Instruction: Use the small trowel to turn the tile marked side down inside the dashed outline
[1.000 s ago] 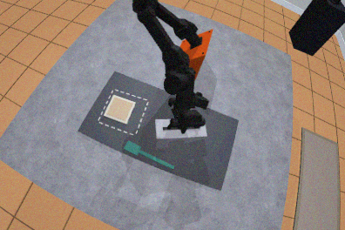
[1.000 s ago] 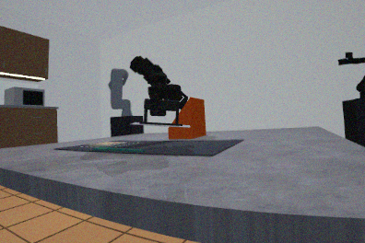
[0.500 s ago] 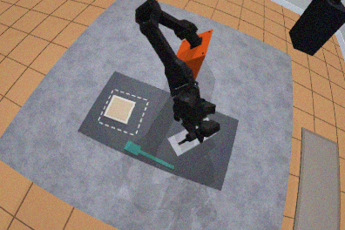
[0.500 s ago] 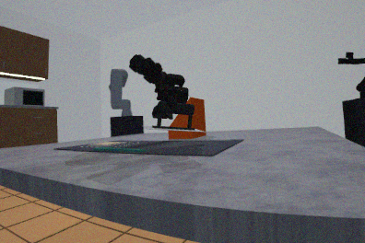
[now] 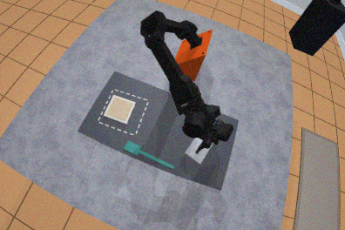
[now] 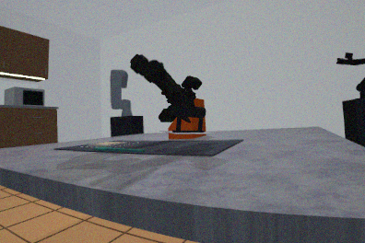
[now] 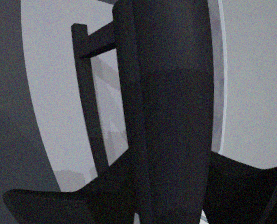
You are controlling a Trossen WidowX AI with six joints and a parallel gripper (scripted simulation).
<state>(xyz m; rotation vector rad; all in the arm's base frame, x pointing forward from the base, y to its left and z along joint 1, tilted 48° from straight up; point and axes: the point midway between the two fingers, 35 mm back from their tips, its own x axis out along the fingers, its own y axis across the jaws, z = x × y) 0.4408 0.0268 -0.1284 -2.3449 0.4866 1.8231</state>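
The tile [image 5: 118,109] lies flat on the mat [image 5: 116,80] [image 6: 221,147], inside the dashed outline [image 5: 148,100], toward its left side. Its upper face looks plain beige with a paler rim; no mark can be made out. My gripper [image 5: 207,141] [image 6: 185,119] [image 7: 159,148] is shut on the dark handle of the trowel [image 5: 196,157] [image 7: 174,100]. The trowel's pale, flat blade is raised above the mat's right part, away from the tile. The arm partly covers the blade in the top view, and the handle hides much of it in the wrist view.
A teal spatula-like tool [image 5: 131,147] lies along the mat's front edge, near the outline. The orange arm base [image 5: 192,62] [image 6: 186,135] stands behind the mat on the grey table [image 5: 65,118] [image 6: 286,171]. Dark pedestals stand beyond the table.
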